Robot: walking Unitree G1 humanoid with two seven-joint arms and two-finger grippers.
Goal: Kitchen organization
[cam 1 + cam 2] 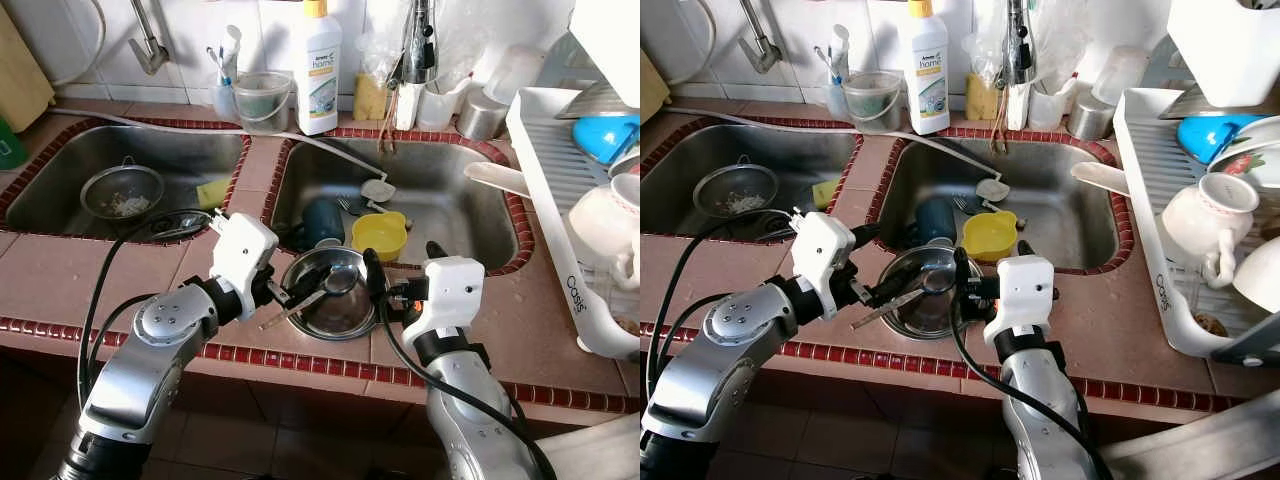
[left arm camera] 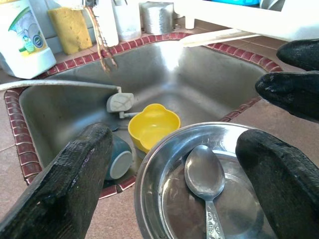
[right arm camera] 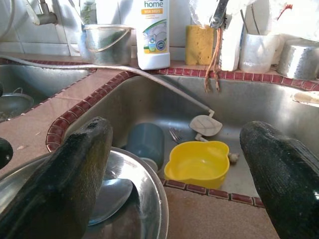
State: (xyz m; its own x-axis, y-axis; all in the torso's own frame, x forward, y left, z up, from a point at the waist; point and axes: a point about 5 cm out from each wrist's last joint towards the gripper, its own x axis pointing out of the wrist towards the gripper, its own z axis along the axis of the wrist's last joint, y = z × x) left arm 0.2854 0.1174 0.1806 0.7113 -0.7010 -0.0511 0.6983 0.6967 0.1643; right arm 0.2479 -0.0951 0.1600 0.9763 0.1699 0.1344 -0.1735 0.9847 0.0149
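a steel bowl (image 1: pixel 335 295) sits on the counter edge before the right sink (image 1: pixel 450 200), a spoon (image 2: pixel 205 179) inside. left gripper (image 1: pixel 300 297) and right gripper (image 1: pixel 385 268) flank it, fingers apart. yellow cup (image 1: pixel 379 235) and teal mug (image 1: pixel 322 222) lie in the sink.

Counting from my head camera: two sink basins (image 1: pixel 130 170), one steel bowl (image 1: pixel 335 300), one spoon (image 1: pixel 325 288), one yellow bowl (image 1: pixel 380 235), one detergent bottle (image 1: pixel 318 70), one strainer (image 1: pixel 122 190).
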